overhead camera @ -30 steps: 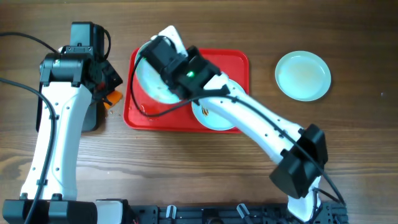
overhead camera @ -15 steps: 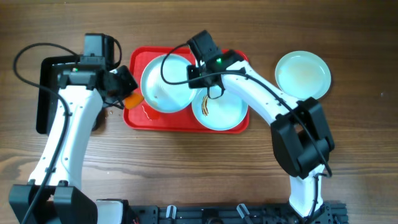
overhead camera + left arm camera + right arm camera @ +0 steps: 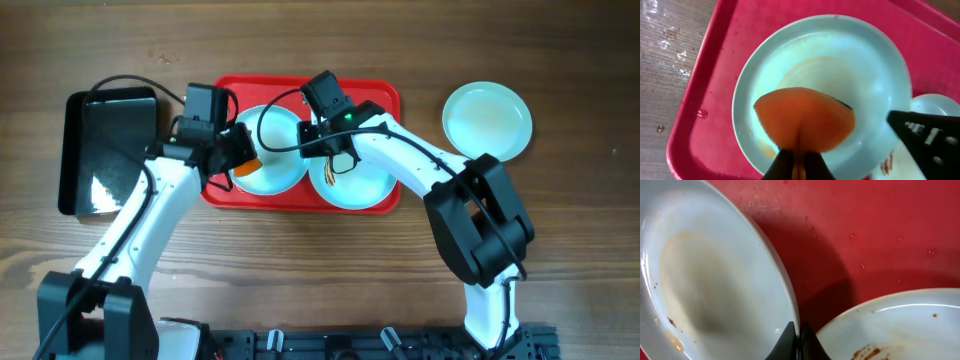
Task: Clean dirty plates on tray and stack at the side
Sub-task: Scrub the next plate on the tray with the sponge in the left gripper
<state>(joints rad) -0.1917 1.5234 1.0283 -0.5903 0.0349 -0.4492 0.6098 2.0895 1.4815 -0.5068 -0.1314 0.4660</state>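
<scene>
Brown wooden table (image 3: pixel 300 290), the red tray (image 3: pixel 388 95) at its middle; two plates are on the tray, and a third plate (image 3: pixel 487 121) lies on the table well to the right; the right jaws pinch the rim of the left plate (image 3: pixel 840 65), which seems raised on that side; the left jaws clamp an orange sponge (image 3: pixel 805 120) just above its smeared middle. Best to press the sponge flat and circle over the faint brown ring; the rim hold should stay firm, lest the plate slide against its neighbour (image 3: pixel 910 320).
</scene>
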